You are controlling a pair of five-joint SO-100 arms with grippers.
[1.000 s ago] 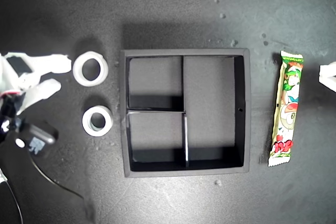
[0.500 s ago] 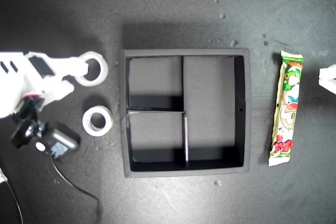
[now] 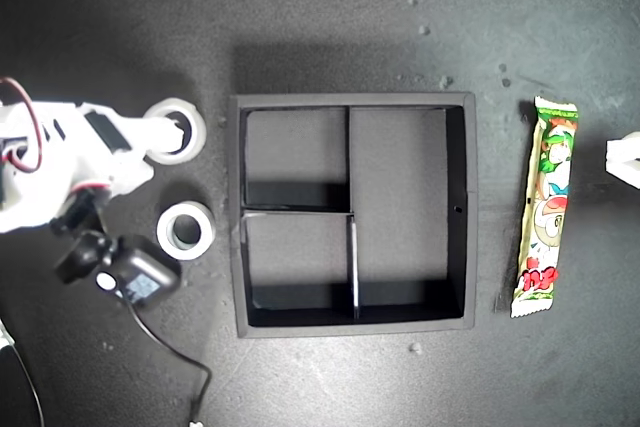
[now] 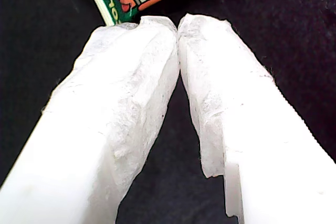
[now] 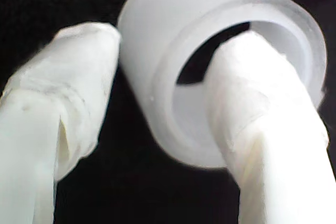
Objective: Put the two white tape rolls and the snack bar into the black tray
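Black tray (image 3: 470,209) compartments open from above; dividers (image 3: 350,212) split floor; surrounding tabletop (image 3: 330,17) holds tape rolls and snack bar.

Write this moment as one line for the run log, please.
second gripper: fingers straddle tape roll wall | first gripper: shut, near snack bar | tray: empty
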